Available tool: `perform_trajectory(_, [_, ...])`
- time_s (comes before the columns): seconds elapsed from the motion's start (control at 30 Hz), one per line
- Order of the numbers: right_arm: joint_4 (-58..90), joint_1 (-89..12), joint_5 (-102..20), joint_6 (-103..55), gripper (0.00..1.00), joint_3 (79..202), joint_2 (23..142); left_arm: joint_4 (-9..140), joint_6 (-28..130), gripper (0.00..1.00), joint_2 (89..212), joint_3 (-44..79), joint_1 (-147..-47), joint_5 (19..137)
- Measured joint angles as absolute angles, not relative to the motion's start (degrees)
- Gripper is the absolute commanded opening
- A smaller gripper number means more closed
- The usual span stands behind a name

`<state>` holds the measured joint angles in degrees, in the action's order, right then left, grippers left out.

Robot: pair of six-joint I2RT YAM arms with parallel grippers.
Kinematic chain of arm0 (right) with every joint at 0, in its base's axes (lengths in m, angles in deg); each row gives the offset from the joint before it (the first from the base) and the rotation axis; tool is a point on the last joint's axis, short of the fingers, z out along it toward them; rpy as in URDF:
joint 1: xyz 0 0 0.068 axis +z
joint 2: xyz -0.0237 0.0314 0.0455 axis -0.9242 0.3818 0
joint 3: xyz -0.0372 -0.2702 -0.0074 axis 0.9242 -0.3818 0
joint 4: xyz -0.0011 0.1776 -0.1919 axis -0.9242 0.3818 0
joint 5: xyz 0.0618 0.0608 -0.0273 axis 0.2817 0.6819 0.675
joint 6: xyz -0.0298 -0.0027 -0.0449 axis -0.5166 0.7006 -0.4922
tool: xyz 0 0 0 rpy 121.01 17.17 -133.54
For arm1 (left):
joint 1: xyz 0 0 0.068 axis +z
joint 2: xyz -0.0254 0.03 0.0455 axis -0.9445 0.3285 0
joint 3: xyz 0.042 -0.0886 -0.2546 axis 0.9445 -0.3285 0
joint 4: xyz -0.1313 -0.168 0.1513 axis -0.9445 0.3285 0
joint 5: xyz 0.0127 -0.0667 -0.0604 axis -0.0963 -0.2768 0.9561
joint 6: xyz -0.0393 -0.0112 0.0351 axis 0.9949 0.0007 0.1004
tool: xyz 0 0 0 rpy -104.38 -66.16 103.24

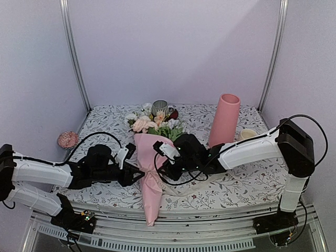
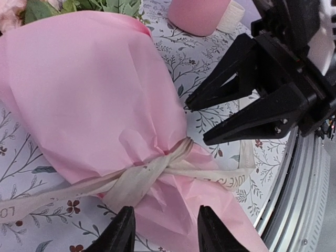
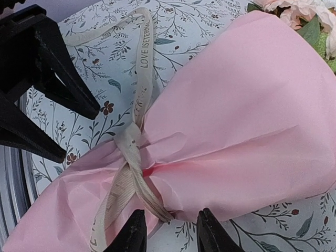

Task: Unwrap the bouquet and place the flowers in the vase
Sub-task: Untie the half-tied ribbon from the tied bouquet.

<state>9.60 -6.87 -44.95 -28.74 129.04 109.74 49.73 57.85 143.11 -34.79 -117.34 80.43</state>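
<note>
The bouquet (image 1: 151, 173) lies across the floral cloth in pale pink paper (image 2: 94, 89), its tip over the near edge. Its flowers (image 1: 152, 123) point to the back. A cream ribbon (image 2: 136, 181) is knotted round the cone's narrow neck, with one printed tail trailing on the cloth. My left gripper (image 1: 137, 175) is at the knot's left side, jaws apart over the paper below the knot (image 2: 165, 231). My right gripper (image 1: 160, 169) faces it from the other side, jaws apart beside a ribbon (image 3: 128, 157) loop (image 3: 171, 220). The tall pink vase (image 1: 224, 119) stands upright at the back right.
A striped grey cup (image 1: 160, 107) stands behind the flowers, and a small cream mug (image 1: 247, 134) sits by the vase's base. A pink knobbly ball (image 1: 67, 139) rests off the cloth at the left. The table's metal front rail (image 1: 210, 212) runs just below the cone's tip.
</note>
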Motion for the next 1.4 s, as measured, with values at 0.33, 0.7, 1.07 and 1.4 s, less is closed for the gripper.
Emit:
perform_trajectory(0.33, [13.42, -6.87, -43.23, -29.79, 0.32, 133.85, 113.37, 50.54, 56.95, 0.4, 150.04, -30.33, -119.2, 73.48])
perform_trajectory(0.7, [15.39, -6.87, -41.94, -30.03, 0.25, 137.72, 116.24, 50.89, 57.11, 0.34, 154.26, -30.2, -119.2, 70.46])
perform_trajectory(1.07, [16.2, -6.83, -41.83, -31.12, 0.27, 138.14, 116.1, 51.91, 58.31, 0.0, 154.08, -29.44, -119.49, 67.47])
perform_trajectory(1.4, [17.47, -6.28, -41.89, -32.63, 0.28, 139.6, 116.06, 51.67, 59.03, 0.0, 149.17, -31.64, -119.53, 66.0])
